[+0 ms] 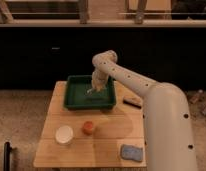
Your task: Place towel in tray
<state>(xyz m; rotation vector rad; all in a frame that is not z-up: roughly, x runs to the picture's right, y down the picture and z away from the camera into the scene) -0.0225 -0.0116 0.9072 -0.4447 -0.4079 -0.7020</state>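
Note:
The green tray (71,97) stands at the back of the wooden table (103,127). My arm reaches from the right over the tray, and my gripper (95,89) hangs just above the tray's middle, pointing down. A small pale shape (96,99) shows against the tray floor at the gripper; I cannot tell whether it is part of the gripper or something else, such as the towel, that the gripper may still be touching. A blue-grey folded pad (131,152) lies at the table's front right corner.
A white bowl (64,134) and a small orange object (88,127) sit at the front left of the table. A dark flat object (131,103) lies right of the tray. My arm's large white body (168,130) covers the table's right edge. A dark counter runs behind.

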